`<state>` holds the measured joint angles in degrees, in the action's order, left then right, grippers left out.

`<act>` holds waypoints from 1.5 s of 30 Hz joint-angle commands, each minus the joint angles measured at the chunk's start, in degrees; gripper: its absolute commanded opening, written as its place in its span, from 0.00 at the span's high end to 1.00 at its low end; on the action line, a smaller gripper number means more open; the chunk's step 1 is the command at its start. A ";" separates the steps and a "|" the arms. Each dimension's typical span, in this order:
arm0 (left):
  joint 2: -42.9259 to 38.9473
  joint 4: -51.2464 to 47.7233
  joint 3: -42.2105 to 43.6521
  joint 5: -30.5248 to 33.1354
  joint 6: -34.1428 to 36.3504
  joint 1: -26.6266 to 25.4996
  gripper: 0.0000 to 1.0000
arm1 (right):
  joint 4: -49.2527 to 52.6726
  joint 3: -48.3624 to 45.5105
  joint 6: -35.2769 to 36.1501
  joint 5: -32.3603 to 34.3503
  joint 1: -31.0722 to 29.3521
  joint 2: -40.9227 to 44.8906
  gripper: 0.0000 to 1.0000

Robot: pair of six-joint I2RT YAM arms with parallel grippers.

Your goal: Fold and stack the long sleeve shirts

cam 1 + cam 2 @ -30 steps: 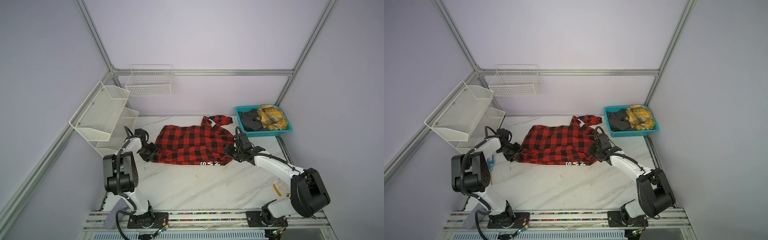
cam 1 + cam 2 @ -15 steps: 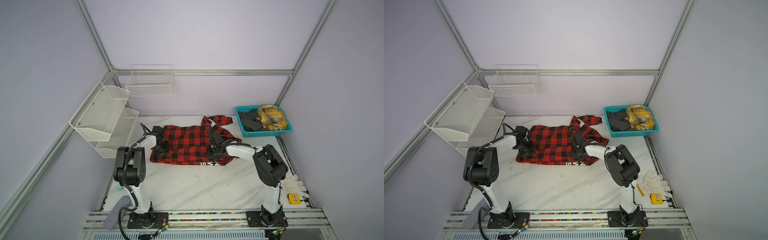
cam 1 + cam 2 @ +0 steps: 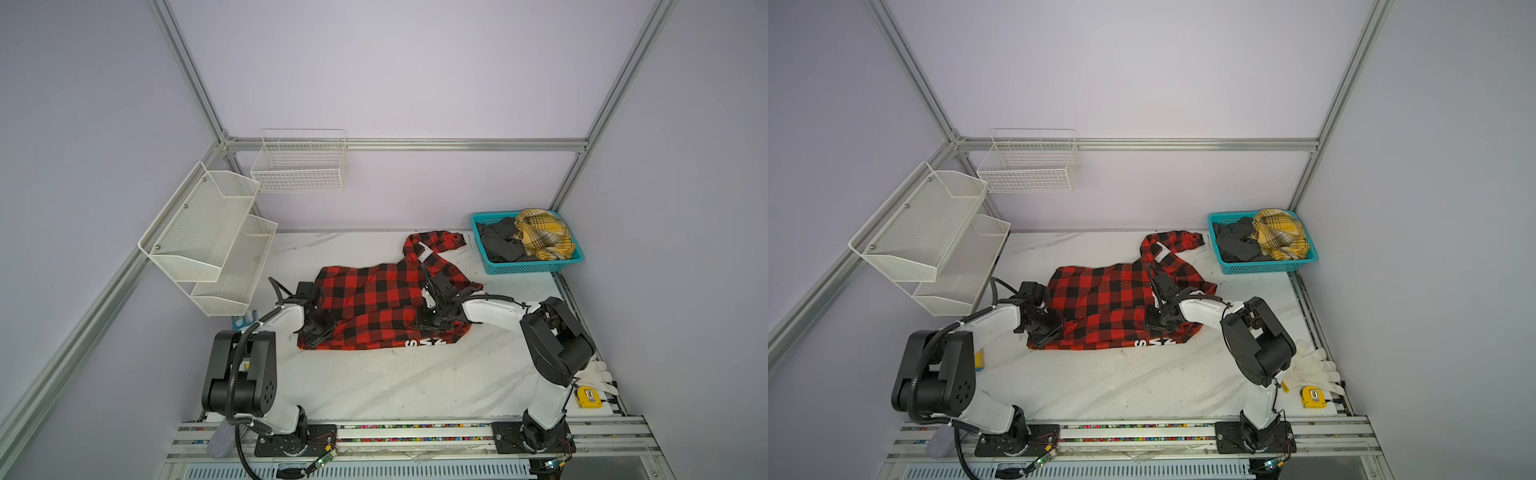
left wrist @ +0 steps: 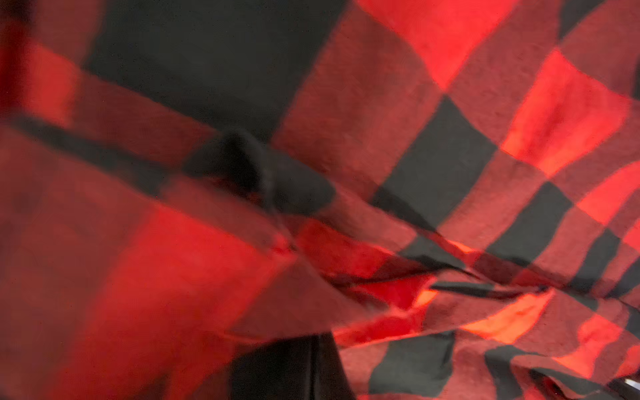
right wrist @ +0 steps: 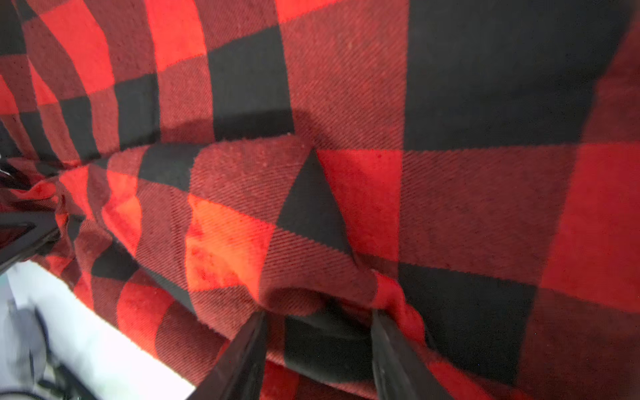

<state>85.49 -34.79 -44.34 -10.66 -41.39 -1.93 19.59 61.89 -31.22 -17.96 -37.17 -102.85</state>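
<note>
Top view | teal basket (image 3: 523, 268): grey garment (image 3: 498, 245), yellow plaid garment (image 3: 542, 232) | left gripper (image 3: 319, 330) clamped on red shirt (image 3: 374, 299) | right gripper (image 5: 317, 318) parted

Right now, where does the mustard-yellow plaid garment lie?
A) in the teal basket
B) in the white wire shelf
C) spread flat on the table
A: the mustard-yellow plaid garment lies bunched in the teal basket, next to the dark grey garment.

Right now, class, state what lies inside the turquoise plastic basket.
A mustard-yellow plaid garment and a dark grey garment lie in the turquoise plastic basket; anything beneath them is hidden.
</note>
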 commanded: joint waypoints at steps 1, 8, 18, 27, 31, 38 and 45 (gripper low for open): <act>-4.96 -3.36 3.02 0.55 -1.94 -0.25 0.95 | 7.27 -2.63 0.79 -4.25 -0.63 3.10 0.47; -8.76 -5.37 -17.97 5.06 4.38 -0.28 0.47 | 14.14 13.89 1.55 8.60 4.62 7.95 0.34; 12.41 -0.79 -42.32 9.21 16.59 1.39 0.32 | 12.75 40.39 14.55 21.02 13.26 -15.15 0.20; 23.91 -1.39 -47.49 6.22 17.53 3.61 0.29 | 15.41 50.47 17.62 12.97 18.33 -28.51 0.27; 27.80 -0.82 -48.76 7.82 18.09 3.69 0.32 | 14.70 48.34 18.16 12.76 18.31 -28.30 0.27; 32.92 -0.37 -51.48 5.29 18.04 3.00 0.39 | 15.35 48.83 18.55 13.24 18.31 -29.03 0.28; 34.83 -0.82 -50.91 4.57 17.18 3.11 0.65 | 19.14 55.69 20.48 15.71 18.31 -34.37 0.28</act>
<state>121.03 -36.12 -91.68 -5.13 -24.60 1.28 35.77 115.22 -12.58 -3.84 -18.70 -135.04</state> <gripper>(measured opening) 0.368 0.723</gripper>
